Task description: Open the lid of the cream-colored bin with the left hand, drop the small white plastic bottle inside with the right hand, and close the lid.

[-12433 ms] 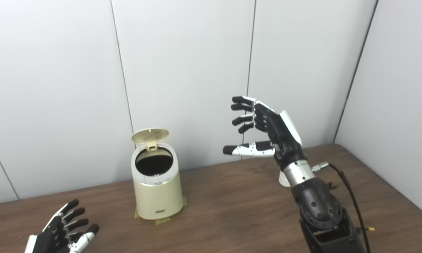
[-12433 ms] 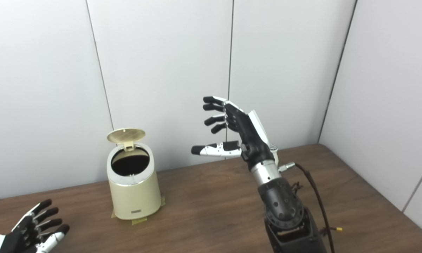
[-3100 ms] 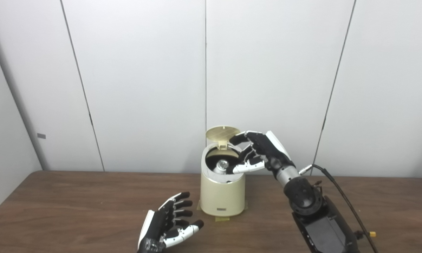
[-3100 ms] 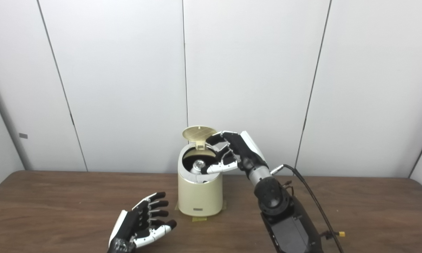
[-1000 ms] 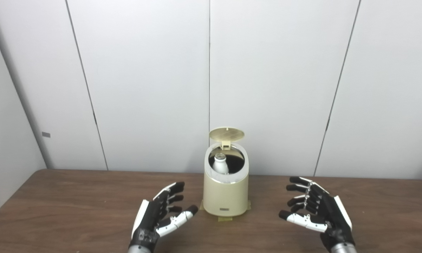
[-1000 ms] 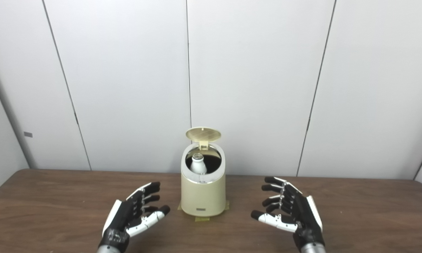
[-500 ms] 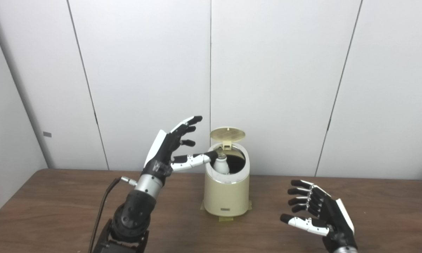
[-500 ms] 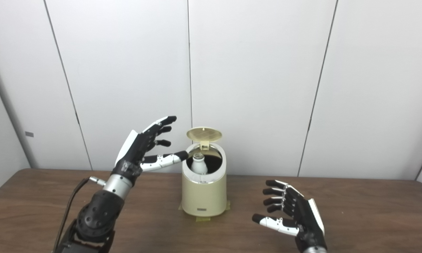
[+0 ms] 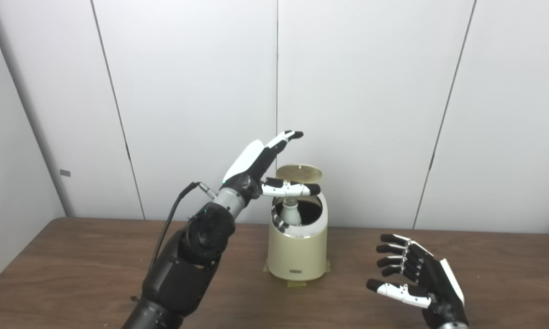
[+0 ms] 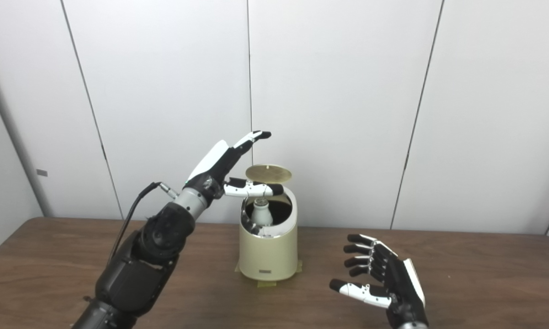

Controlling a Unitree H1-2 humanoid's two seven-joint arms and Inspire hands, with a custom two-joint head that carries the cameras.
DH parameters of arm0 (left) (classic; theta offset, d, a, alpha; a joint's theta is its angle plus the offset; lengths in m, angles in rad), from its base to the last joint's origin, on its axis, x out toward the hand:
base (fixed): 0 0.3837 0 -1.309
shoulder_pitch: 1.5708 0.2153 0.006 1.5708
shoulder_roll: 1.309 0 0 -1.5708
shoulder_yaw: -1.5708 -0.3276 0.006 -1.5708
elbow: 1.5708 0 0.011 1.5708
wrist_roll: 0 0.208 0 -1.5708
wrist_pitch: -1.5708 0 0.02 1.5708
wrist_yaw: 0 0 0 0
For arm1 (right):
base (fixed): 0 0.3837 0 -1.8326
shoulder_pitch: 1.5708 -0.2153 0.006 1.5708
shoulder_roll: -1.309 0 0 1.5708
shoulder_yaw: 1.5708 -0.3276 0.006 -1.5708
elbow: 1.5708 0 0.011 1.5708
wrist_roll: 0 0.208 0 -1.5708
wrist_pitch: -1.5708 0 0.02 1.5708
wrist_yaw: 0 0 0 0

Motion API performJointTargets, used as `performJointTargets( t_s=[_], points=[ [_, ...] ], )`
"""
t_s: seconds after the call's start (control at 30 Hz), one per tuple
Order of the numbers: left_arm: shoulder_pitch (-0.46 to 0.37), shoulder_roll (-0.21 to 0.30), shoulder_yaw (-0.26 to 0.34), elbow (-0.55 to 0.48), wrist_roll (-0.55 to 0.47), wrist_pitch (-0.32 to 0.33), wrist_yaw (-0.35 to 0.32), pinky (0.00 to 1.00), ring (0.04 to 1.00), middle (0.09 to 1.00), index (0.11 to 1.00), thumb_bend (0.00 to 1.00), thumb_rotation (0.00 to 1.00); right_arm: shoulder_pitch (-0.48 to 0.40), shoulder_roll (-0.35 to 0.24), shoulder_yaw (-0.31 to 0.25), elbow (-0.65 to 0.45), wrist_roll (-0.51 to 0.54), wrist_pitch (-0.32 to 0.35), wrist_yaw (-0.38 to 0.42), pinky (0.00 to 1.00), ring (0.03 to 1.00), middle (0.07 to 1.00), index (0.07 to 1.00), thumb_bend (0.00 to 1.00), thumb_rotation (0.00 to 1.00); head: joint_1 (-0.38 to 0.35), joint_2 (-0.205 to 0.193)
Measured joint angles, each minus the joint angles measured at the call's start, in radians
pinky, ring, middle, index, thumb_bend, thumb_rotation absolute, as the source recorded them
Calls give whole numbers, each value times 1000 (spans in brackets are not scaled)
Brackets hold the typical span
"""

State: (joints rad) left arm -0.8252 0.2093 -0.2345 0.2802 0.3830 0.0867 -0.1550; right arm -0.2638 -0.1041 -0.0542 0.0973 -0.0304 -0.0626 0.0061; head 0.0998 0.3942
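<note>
The cream-colored bin [image 9: 297, 256] stands at the table's middle back with its round lid [image 9: 299, 171] raised at the rear. The small white bottle [image 9: 292, 213] stands upright inside the open mouth. My left hand [image 9: 260, 164] is open and raised just left of and above the lid, fingers stretched up over it and thumb reaching across the bin's opening; I cannot tell if it touches the lid. My right hand [image 9: 416, 278] is open and empty, low over the table to the bin's right.
The brown table [image 9: 73, 274] reaches to white wall panels close behind the bin. Tape strips [image 9: 295, 284] hold the bin's base to the table. A black cable [image 9: 171, 224] hangs from my left wrist.
My left hand has risen and moved right, from beside the bin's rim to above the lid, thumb now across the opening. The lid has not moved. The right hand has barely moved.
</note>
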Motion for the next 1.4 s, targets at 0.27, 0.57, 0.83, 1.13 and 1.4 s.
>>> performJointTargets(
  t_s=[0.27, 0.57, 0.83, 1.13, 1.4],
  points=[
    [-4, 24, -47, 17, 79, 21, -41, 1000, 1000, 929, 842, 984, 449, 0, 0, 0, -6, 1, 0, 0, 464, 554, 645, 685, 726, 98, -11, 3],
    [10, 65, -56, -50, 124, 42, -73, 1000, 1000, 846, 770, 989, 463, 0, 4, 1, -9, 5, 2, 0, 472, 577, 653, 683, 710, 104, -11, 5],
    [31, 110, -93, -121, 197, 27, -95, 1000, 1000, 828, 770, 1000, 480, 4, 11, 3, -28, 17, 27, 4, 437, 565, 665, 695, 708, 111, -14, 8],
    [64, 135, -90, -207, 202, 13, -153, 1000, 1000, 838, 794, 1000, 455, 8, 20, 7, -37, 18, 47, 3, 446, 555, 654, 689, 701, 79, -15, 11],
    [95, 138, -92, -222, 207, 5, -179, 1000, 1000, 836, 798, 993, 434, 6, 22, 9, -40, 10, 47, 3, 436, 539, 653, 690, 700, 77, -22, 18]
  ],
)
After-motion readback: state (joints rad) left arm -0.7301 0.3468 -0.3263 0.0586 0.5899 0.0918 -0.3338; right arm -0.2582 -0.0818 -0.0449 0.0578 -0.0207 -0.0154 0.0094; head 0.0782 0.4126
